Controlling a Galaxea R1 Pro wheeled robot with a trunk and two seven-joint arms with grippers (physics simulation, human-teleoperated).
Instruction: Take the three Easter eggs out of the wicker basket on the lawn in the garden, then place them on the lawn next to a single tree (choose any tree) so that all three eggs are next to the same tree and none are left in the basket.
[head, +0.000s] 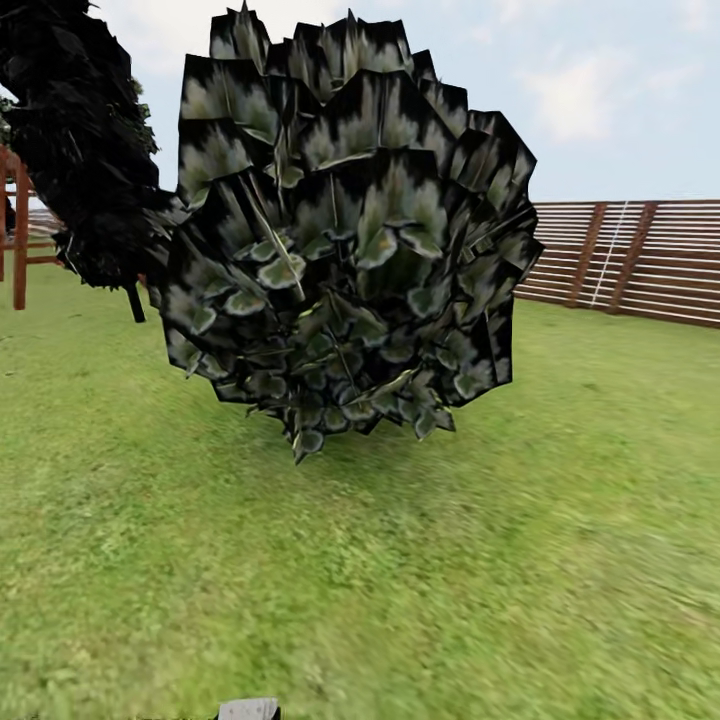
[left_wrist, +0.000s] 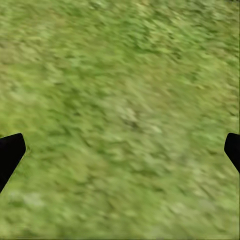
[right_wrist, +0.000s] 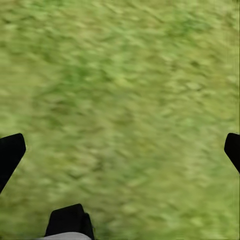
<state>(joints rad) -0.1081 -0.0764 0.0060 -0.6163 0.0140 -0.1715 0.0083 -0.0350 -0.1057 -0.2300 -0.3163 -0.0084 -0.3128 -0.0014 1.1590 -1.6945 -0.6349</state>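
The lawn (head: 480, 560) spreads wide in the head view, short mottled green grass. The Easter eggs and the wicker basket are out of view. My left gripper (left_wrist: 120, 150) stands open over bare grass, its black fingertips (left_wrist: 10, 152) at the frame's two sides with nothing between them. My right gripper (right_wrist: 120, 150) is open the same way above the lawn (right_wrist: 130, 100), fingertips (right_wrist: 10, 152) wide apart and empty.
A large dark-leaved bush (head: 345, 230) hangs close ahead in the head view. A darker thin-trunked tree (head: 85, 150) stands behind it at the left. A wooden slat fence (head: 630, 255) runs along the right, red-brown posts (head: 20, 235) at the far left.
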